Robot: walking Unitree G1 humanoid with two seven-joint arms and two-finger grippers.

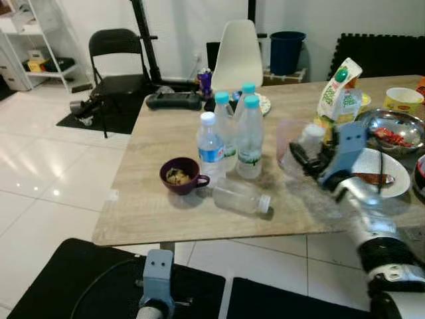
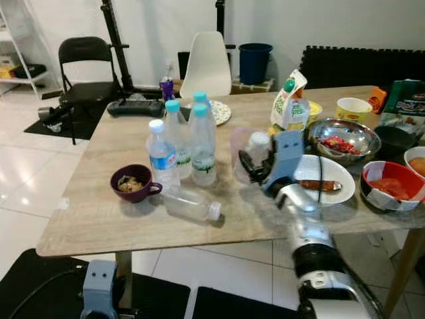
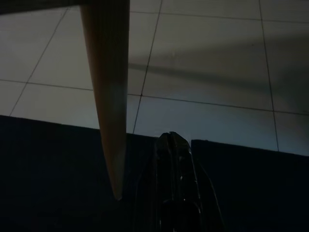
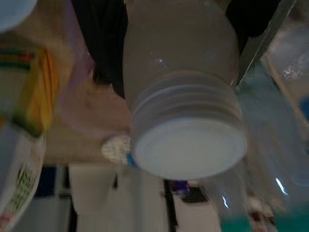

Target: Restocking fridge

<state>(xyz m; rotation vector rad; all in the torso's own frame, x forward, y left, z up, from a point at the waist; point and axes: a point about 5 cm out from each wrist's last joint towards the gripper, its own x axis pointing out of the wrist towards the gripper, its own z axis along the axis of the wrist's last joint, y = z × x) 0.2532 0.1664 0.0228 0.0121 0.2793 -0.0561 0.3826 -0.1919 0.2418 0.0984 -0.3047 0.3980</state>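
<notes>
You're looking at a lived-in home dining area: a wooden table (image 1: 153, 199) crowded with water bottles (image 1: 250, 136), a mug (image 1: 180, 176) and food bowls (image 2: 342, 139). White tile floor (image 1: 40, 173), a folding chair (image 1: 116, 60) and shelving (image 1: 36, 40) lie far left.

We look down from head height at a wooden table (image 1: 153, 199) in both eye views; wrist cameras sit close, one facing floor tiles (image 3: 207, 63).

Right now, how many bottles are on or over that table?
6: four upright bottles clustered mid-table, one bottle lying flat in front, and a white-capped bottle in the right gripper. Others may be hidden.
</notes>
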